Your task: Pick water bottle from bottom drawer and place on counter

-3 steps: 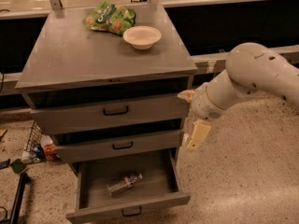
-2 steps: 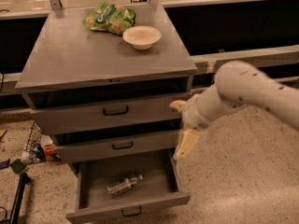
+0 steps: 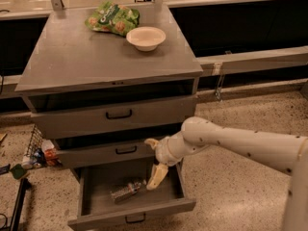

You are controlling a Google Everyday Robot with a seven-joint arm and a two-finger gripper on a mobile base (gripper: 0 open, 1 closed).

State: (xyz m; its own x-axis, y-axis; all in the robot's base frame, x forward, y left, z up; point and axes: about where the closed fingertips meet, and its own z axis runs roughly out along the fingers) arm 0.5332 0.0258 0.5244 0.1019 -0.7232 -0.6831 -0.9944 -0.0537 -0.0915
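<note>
Hidden or unclear:
- The arm (image 3: 240, 146) enters from the right edge of the frame, and its base is cut off there.
- The rear of the bottom drawer (image 3: 108, 219) lies in shadow under the middle drawer (image 3: 91, 155).
- The bottom drawer's front panel and handle sit at the lower edge of the frame.
- The water bottle (image 3: 127, 190) lies on its side, slightly tilted, on the drawer floor at lower centre. Its cap end cannot be made out.
- The items beside the cabinet at the left edge are too muddled to identify.

Gripper:
- The gripper (image 3: 149, 163) is over the right half of the open bottom drawer, its two fingers spread wide and holding nothing.
- One finger points left across the middle drawer's front. The other points down into the drawer, its tip just beside the bottle's right end. Contact cannot be confirmed.

Edges and room:
- Only the bottom drawer stands pulled out, the upper two are closed.
- The drawer floor left of the bottle is bare.
- On the counter (image 3: 96, 61), a white bowl (image 3: 146, 37) and a green snack bag (image 3: 112, 19) sit at the far edge. The near portion is open surface.
</note>
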